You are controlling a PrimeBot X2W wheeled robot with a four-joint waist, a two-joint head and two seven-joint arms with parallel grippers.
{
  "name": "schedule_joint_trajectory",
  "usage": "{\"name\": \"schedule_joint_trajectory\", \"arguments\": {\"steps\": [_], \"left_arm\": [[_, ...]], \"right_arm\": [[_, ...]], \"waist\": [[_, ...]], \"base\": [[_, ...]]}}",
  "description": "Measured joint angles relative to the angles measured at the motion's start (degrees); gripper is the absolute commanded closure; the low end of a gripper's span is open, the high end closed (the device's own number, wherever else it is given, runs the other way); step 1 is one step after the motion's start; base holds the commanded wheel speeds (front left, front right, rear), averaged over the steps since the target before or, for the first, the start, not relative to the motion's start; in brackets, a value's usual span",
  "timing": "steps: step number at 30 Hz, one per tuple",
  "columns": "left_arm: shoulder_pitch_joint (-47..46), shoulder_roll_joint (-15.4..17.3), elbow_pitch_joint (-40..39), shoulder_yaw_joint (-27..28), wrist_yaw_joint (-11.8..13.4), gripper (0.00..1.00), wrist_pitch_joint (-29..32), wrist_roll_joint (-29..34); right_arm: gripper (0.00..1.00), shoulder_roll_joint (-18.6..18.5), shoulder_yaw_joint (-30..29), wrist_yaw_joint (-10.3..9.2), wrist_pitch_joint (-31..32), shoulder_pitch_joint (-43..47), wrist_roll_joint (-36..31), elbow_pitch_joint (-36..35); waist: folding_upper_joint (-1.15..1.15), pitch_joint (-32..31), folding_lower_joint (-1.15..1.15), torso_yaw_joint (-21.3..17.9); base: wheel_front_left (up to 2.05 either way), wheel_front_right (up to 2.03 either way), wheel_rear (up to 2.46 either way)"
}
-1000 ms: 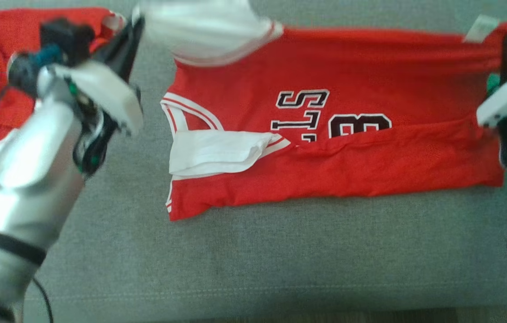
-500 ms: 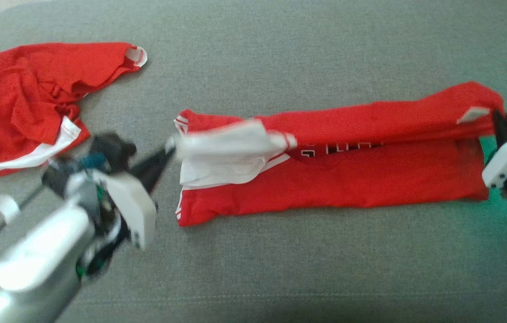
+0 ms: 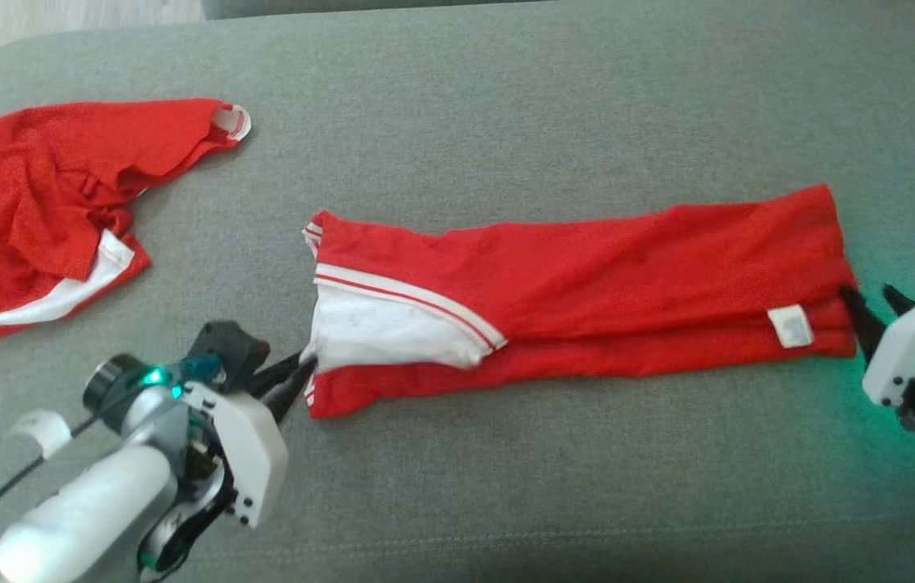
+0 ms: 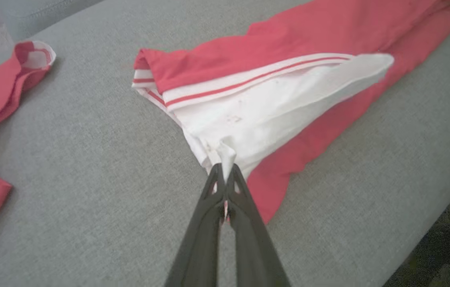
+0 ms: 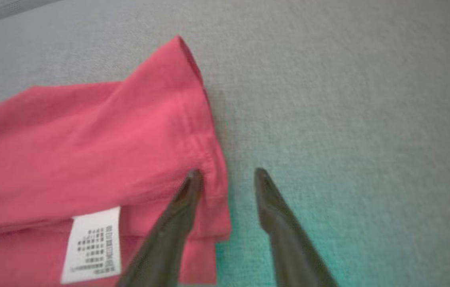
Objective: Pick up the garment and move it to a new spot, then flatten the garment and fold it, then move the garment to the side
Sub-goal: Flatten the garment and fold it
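Note:
The red garment (image 3: 587,275) with white trim lies folded lengthwise into a long strip across the grey cushion (image 3: 506,97). Its white sleeve part (image 3: 385,328) is at the left end. My left gripper (image 3: 295,379) is shut on the white edge (image 4: 225,153) at that end. At the right end, my right gripper (image 3: 870,304) is open, one finger (image 5: 187,195) resting on the red hem (image 5: 209,159) and the other on bare cushion. A white care label (image 5: 91,243) lies near that hem.
A second red and white garment (image 3: 44,194) lies crumpled at the far left of the cushion, also seen at the left in the left wrist view (image 4: 6,87). Wooden floor (image 3: 61,20) shows beyond the cushion's rounded top-left corner.
The upper half of the garment has come down over the lower half, hiding the lettering. Both arms moved down toward me. The right gripper opened and let go of the hem.

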Motion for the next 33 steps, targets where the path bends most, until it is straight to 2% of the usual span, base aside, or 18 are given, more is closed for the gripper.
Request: {"name": "schedule_joint_trajectory", "arguments": {"steps": [2, 5, 10, 11, 16, 20, 24, 27, 29, 33], "left_arm": [[0.6, 0.0, 0.6, -0.2, 0.1, 0.0, 0.0, 0.5], [1.2, -0.2, 0.9, 0.2, 1.7, 0.0, -1.0, 0.4], [1.4, -2.4, 0.9, 5.8, 6.0, 0.0, -7.9, -2.8], [1.4, -2.4, 0.9, 5.8, 6.0, 0.0, -7.9, -2.8], [4.3, -6.9, 1.1, 12.9, 10.2, 0.0, -17.8, -6.3], [7.4, -11.9, 0.7, 20.2, 10.7, 0.0, -19.8, -7.0], [12.0, -19.9, -3.0, 32.7, 10.4, 0.0, -19.8, 0.2], [16.8, -26.3, -3.3, 39.4, 7.2, 0.0, -20.2, 5.0], [19.8, -29.3, -2.6, 41.6, 4.7, 0.0, -20.2, 8.5], [21.6, -31.9, -0.1, 44.6, -0.2, 0.0, -20.2, 13.1]], "right_arm": [[0.0, -0.4, -0.6, 0.0, 0.5, 0.7, -0.2, -0.3], [0.0, -0.4, -2.8, 0.0, -0.8, 0.9, -1.6, -1.1], [0.0, 1.3, -7.5, 0.0, -5.6, 1.3, -2.2, -4.4], [0.0, 1.3, -7.5, 0.0, -5.6, 1.3, -2.2, -4.4], [0.0, 4.8, -11.3, 0.0, -12.1, 5.1, -3.7, -9.8], [0.0, 7.5, -13.3, 0.0, -16.9, 8.6, -6.4, -14.3], [0.0, 10.1, -16.4, 0.0, -20.2, 12.1, -9.7, -17.1], [0.0, 12.3, -19.1, 0.0, -21.1, 14.1, -12.9, -18.2], [0.0, 13.5, -20.6, 0.0, -21.5, 15.0, -15.1, -18.3], [0.0, 15.2, -22.5, 0.0, -21.5, 15.2, -18.4, -18.4]], "waist": [[0.0, -0.2, 0.0, -0.3], [0.0, -0.6, 0.0, -0.5], [0.0, -1.7, 0.0, -0.6], [0.0, -1.7, 0.0, -0.6], [0.0, -2.6, 0.0, -0.2], [0.0, -3.2, 0.0, 0.2], [0.0, -3.6, 0.0, 0.8], [0.0, -3.9, 0.0, 0.8], [0.0, -4.0, 0.0, 0.9], [0.0, -3.8, 0.0, 1.1]], "base": [[0.0, 0.0, 0.0], [0.0, 0.0, 0.0], [0.0, 0.0, 0.0], [0.0, 0.0, 0.0], [0.0, 0.0, 0.0], [0.0, 0.0, 0.0], [0.0, 0.0, 0.0], [0.0, 0.0, 0.0], [0.0, 0.0, 0.0], [0.0, 0.0, 0.0]]}}
